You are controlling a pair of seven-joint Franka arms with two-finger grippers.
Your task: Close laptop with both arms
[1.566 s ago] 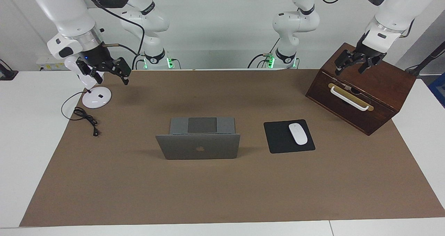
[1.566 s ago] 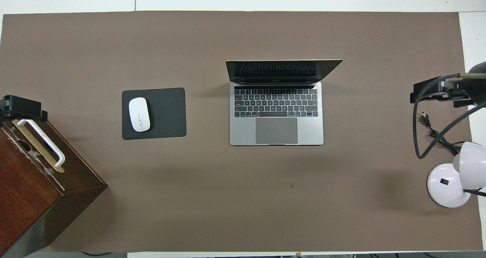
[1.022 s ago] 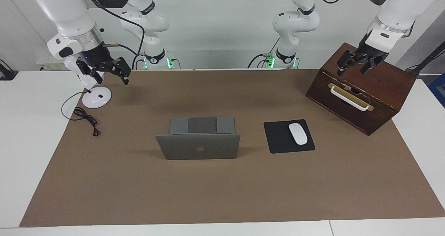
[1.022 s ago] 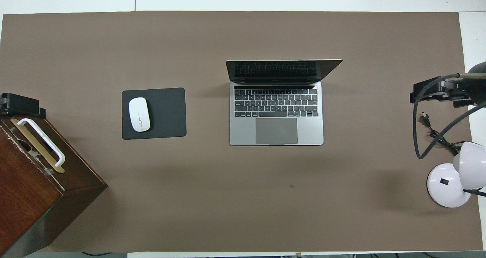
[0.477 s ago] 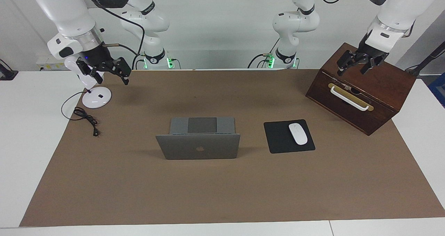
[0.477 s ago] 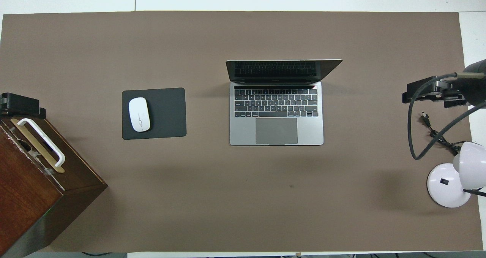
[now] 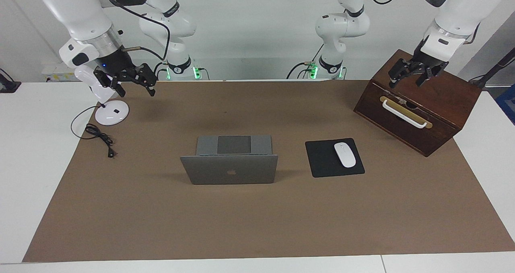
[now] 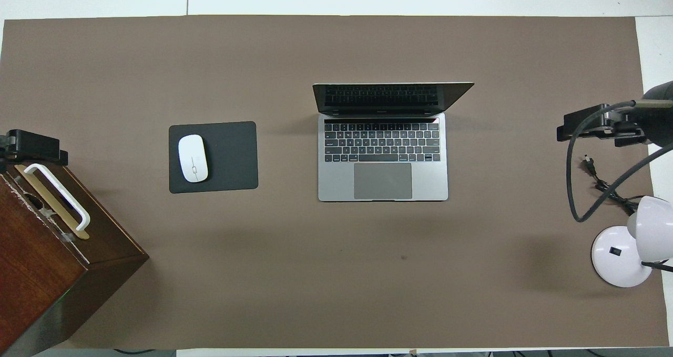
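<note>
Both jaws gape empty — right gripper (image 7: pixel 132 82) over the mat's corner by the lamp (image 7: pixel 105 104), left gripper (image 7: pixel 414 72) above the wooden box (image 7: pixel 438 112); laptop (image 7: pixel 230 160) open mid-mat.

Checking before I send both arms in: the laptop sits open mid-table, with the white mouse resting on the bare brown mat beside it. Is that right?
Not quite. The laptop is open mid-table, but the white mouse rests on the black mousepad, not on the bare brown mat. The overhead view shows this plainly; the pad lies beside the laptop, toward the left arm's end of the table.
</note>
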